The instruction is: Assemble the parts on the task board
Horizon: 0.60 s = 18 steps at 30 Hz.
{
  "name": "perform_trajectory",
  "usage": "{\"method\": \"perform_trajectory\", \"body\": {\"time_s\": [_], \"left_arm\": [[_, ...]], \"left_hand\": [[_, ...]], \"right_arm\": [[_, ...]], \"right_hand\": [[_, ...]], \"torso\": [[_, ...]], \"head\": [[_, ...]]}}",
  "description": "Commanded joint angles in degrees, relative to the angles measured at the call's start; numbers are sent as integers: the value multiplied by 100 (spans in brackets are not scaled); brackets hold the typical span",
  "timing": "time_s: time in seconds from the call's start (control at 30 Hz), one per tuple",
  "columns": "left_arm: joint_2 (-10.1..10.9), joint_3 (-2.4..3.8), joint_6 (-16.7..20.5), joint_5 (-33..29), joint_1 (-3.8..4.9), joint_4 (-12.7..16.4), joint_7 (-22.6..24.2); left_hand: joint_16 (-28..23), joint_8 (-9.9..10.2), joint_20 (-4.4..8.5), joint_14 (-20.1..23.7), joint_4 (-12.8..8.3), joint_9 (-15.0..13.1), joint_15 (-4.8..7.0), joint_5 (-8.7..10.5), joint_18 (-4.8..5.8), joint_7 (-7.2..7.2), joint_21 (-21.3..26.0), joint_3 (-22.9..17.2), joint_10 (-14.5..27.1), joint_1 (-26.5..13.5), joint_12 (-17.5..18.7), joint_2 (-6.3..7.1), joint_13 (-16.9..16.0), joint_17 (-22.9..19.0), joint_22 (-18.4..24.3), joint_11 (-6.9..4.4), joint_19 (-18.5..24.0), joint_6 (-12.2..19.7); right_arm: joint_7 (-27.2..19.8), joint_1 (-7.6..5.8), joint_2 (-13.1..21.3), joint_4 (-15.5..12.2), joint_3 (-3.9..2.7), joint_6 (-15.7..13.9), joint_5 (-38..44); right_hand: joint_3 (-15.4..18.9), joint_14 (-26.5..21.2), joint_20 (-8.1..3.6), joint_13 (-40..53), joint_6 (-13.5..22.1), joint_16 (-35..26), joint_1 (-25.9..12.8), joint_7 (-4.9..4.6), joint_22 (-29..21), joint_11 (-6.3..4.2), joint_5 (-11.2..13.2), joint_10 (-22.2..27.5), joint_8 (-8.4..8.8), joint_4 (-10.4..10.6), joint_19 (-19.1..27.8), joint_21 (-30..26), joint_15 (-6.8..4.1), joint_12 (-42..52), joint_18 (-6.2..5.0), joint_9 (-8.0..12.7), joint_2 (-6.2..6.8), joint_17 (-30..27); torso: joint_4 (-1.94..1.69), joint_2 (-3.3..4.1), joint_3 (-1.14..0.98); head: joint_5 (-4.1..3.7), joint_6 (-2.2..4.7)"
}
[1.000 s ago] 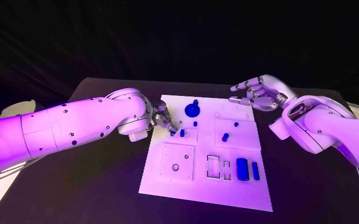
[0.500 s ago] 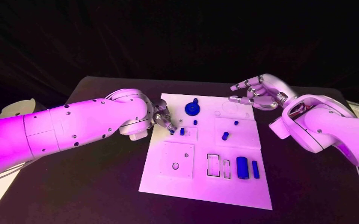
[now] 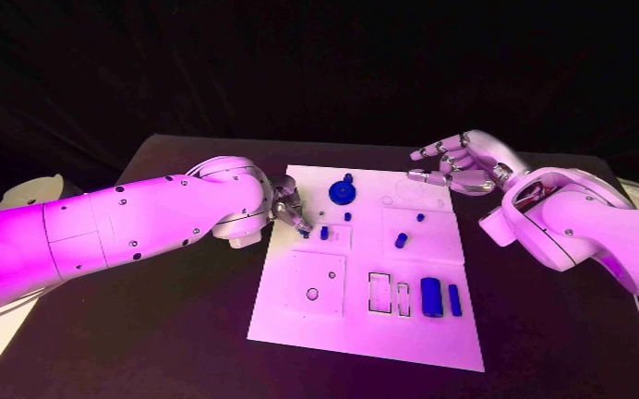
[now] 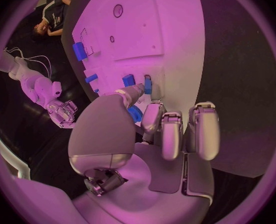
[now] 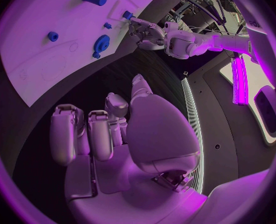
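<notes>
Left hand (image 3: 289,212) is down at the left edge of the task board (image 3: 333,325), fingertips pinched around a small blue part (image 4: 147,86) right by the upper-left pocket. Other blue parts sit mid-board: a round disc (image 3: 343,195) up top and a fat cylinder (image 3: 430,296) lower right. Right hand (image 3: 455,166) hovers past the far right corner, fingers loosely apart, holding nothing.

Black counter (image 3: 174,325), bearing the white task board (image 3: 333,330) flat at its middle, long side running away from the robot.
</notes>
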<state>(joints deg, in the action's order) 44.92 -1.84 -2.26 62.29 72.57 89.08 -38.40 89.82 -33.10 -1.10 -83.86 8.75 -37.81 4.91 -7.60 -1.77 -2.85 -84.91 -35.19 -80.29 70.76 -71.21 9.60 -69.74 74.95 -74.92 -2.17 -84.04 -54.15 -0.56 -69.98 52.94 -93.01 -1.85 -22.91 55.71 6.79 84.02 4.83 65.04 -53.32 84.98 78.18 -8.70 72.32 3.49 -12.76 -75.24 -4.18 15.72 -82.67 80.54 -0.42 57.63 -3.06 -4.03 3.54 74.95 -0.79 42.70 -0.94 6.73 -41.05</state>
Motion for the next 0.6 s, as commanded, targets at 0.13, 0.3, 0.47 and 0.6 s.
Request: {"method": "perform_trajectory", "body": {"time_s": [0.13, 0.3, 0.47, 0.6], "left_arm": [[-20, 2, -341, 84, -1, -2, -80], [-31, 2, -418, 85, -1, -11, -96], [-39, 2, -453, 86, -2, -18, -103], [-54, 1, -468, 86, -5, -36, -107]], "left_hand": [[18, -23, 27, -614, -448, -11, 45, -39, 20, 107, -38, -454, -47, -7, -13, -47, -9, 1505, -875, -13, -357, -99], [18, -24, 27, -614, -449, -12, 45, -38, 20, 107, -39, -455, -48, -7, -15, -46, -11, 1505, -876, -13, -357, -100], [18, -27, 28, -614, -452, -13, 46, -38, 20, 108, -40, -456, -52, -8, -21, -42, -17, 1505, -878, -14, -357, -101], [18, -27, 28, -614, -452, -13, 46, -38, 20, 108, -40, -456, -52, -8, -21, -42, -17, 1505, -878, -14, -357, -101]], "right_arm": [[-51, 8, -5, -4, 0, 77, 14], [-53, 10, -6, -4, 0, 83, 14], [-55, 11, -5, -6, 0, 83, 14], [-56, 12, -5, -9, 0, 83, 14]], "right_hand": [[10, 427, 14, -9, -56, -30, -9, 3, -5, 5, -16, 31, 12, -10, 34, -32, -49, -8, -72, 4, -58, 786], [10, 427, 14, -9, -56, -30, -9, 3, -5, 5, -16, 31, 12, -10, 34, -32, -49, -8, -72, 4, -58, 786], [10, 427, 14, -9, -56, -30, -9, 3, -5, 5, -16, 31, 12, -10, 34, -32, -49, -8, -72, 4, -58, 786], [10, 427, 14, -9, -56, -30, -9, 3, -5, 5, -16, 31, 12, -10, 34, -32, -49, -8, -72, 4, -58, 786]], "torso": [[1, -1, 0], [3, -4, -3], [0, -1, -4], [4, -1, -3]], "head": [[2, -1], [6, -5], [5, -8], [6, -8]]}}
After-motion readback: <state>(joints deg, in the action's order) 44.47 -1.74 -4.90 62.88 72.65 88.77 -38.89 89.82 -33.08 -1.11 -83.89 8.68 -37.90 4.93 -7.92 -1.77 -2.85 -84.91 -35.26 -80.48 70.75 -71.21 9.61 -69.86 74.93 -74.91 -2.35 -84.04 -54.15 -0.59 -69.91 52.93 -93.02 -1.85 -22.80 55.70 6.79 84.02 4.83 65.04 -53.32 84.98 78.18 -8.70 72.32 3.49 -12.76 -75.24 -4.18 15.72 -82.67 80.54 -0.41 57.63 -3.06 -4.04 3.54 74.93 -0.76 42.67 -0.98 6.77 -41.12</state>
